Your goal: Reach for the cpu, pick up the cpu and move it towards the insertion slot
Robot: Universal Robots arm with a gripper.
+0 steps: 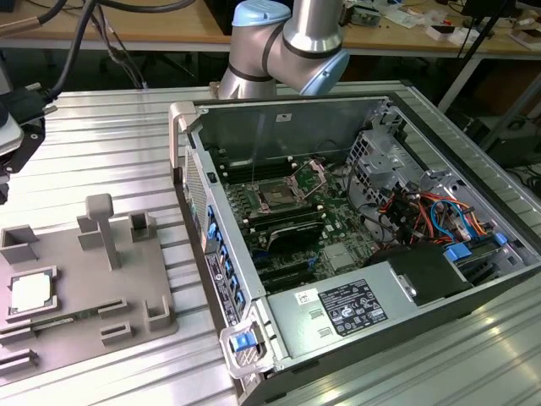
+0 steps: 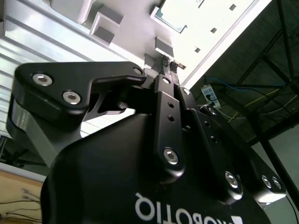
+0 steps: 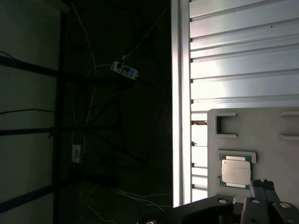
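1. Black and bulky in both wrist views, the hand [image 2: 168, 62] has its two fingertips [image 3: 259, 185] drawn close together with nothing between them.
2. In the first wrist view the fingertips sit just beside one corner of the cpu [image 3: 235, 171]; how high they hang over it I cannot tell.
3. That cpu lies flat, pale metal top upward, in a square recess of the grey tray [image 3: 273, 130].
4. In the exterior view the cpu [image 1: 30, 292] is in the same recess, near the tray's [image 1: 80, 283] edge at the exterior view's left, uncovered and with nothing touching it.
5. Raised grey posts and brackets stand on the tray around the recess.
6. The tray rests on a ribbed aluminium table [image 1: 110, 139].
7. Just beside the tray, toward the exterior view's right, an open computer case [image 1: 279, 123] lies on the same table.
8. Inside the case, the insertion slot [image 1: 277, 196] shows a dark square centre in a silver frame, its wire-lever bracket tilted up, with green board around it.
9. The slot is well apart from the cpu, with the case wall between them.
10. A grey power supply [image 1: 347, 309] fills the near end of the case.
11. The arm [image 1: 296, 38], silver with pale blue caps, rises behind the case.
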